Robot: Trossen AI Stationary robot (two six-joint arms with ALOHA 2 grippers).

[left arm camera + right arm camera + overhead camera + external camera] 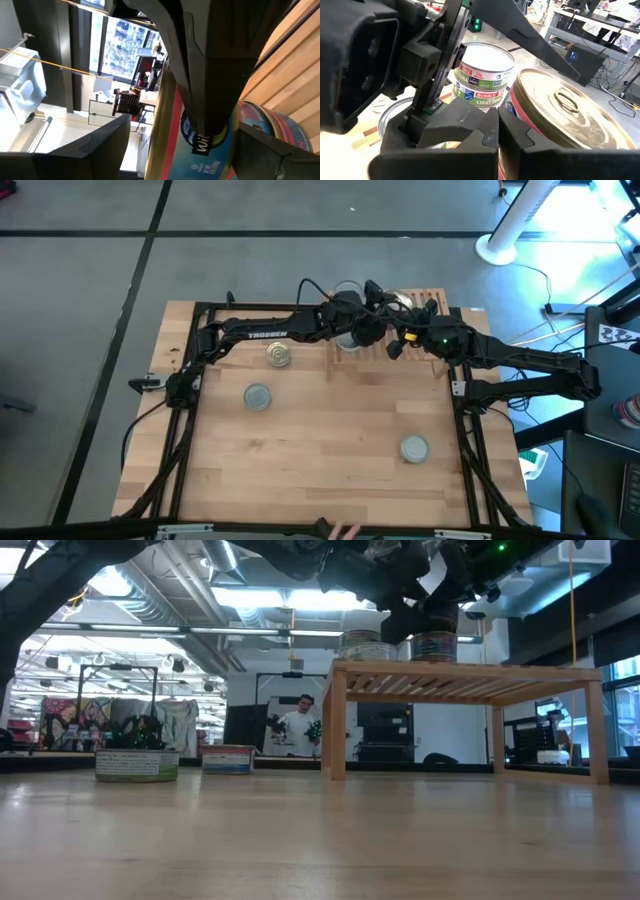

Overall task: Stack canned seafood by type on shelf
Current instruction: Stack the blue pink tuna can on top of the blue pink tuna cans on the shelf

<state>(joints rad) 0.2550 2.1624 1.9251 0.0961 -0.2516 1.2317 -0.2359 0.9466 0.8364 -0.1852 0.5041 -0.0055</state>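
Note:
The shelf (465,680) stands at the table's far edge, its legs on the tabletop, and carries tins of canned seafood. A two-tin stack with white labels (482,75) rests on its slats. My left gripper (352,335) is open, level over the shelf, one finger (437,85) on each side of another tin; in its wrist view a blue-and-red labelled tin (250,135) shows between the fingers. A gold pull-ring tin (565,107) sits beside the stack. My right gripper (497,127) is shut and hovers just short of it.
Three tins lie loose on the table: a gold-topped one (279,355), a silver-topped one (257,396) toward the left, and a silver-topped one (414,448) near the right front. A person stands in the room beyond the table (298,725).

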